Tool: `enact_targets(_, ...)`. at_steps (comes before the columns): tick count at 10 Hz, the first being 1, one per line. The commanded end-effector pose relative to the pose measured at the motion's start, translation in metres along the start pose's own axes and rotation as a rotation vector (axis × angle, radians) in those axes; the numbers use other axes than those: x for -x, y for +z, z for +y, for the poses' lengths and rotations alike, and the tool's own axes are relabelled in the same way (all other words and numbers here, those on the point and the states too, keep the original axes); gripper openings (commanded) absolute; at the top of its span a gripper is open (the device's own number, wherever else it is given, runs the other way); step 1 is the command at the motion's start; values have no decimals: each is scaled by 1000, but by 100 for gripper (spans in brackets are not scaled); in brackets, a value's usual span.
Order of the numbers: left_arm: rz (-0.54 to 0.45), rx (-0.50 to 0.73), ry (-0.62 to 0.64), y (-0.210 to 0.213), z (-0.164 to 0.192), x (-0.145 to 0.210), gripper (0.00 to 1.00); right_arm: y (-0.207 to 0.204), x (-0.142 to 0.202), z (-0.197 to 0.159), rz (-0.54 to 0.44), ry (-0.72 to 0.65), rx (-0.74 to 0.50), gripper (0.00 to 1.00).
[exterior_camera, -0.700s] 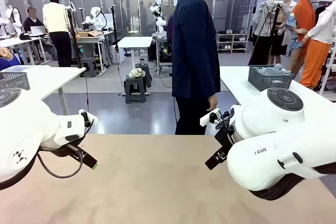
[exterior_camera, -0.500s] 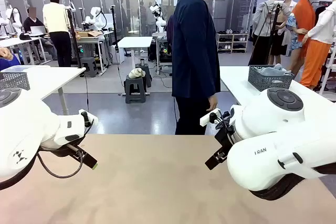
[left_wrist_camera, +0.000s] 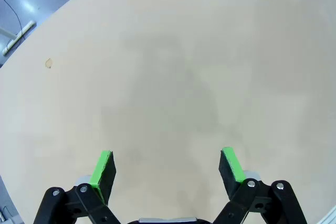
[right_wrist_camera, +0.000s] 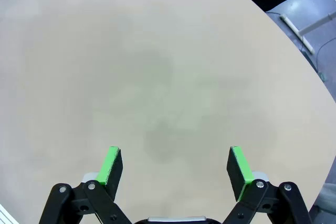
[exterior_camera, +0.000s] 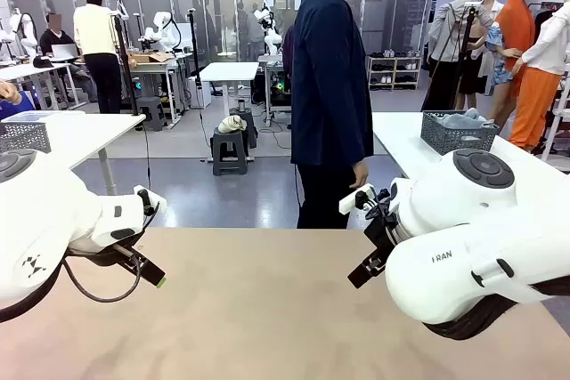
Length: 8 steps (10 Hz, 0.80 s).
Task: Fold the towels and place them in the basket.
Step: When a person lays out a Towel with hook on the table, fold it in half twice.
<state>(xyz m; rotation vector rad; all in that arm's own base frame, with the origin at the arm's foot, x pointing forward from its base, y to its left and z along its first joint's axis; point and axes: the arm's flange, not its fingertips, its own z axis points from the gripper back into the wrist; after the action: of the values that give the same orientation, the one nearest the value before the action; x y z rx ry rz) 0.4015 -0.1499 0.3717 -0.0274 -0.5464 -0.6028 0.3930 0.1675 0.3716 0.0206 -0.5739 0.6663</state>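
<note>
Right now the left gripper (left_wrist_camera: 168, 162) is hanging over the bare beige table (left_wrist_camera: 173, 66) with its jaws spread wide, grasping nothing. A small tan spot (left_wrist_camera: 49, 63) is showing on the tabletop off to one side. The right gripper (right_wrist_camera: 176, 162) is hovering released above the same surface, its green pads (right_wrist_camera: 112, 163) well apart. A person (exterior_camera: 331, 86) in a dark navy jacket is standing side-on at the far edge, one hand (exterior_camera: 359, 173) hanging down. The dark grey lattice basket (exterior_camera: 456, 138) is sitting on a white side table (exterior_camera: 398, 141) beyond the right arm (exterior_camera: 472, 238), well apart from both grippers, with pale grey-blue cloth (exterior_camera: 463, 118) bunched inside.
</note>
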Motion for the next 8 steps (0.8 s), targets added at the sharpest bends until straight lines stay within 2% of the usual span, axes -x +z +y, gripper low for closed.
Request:
enact_targets(1,0,0,1,0,0,0,100,0,0,0,0,-3,-1,100)
enact_targets(5,0,0,0,0,0,0,100,6,-1,-5,-4,26,-4,100)
enact_targets(8,-48,13,9,43,44,-17,100,44,0,-38,-23,60,5,100)
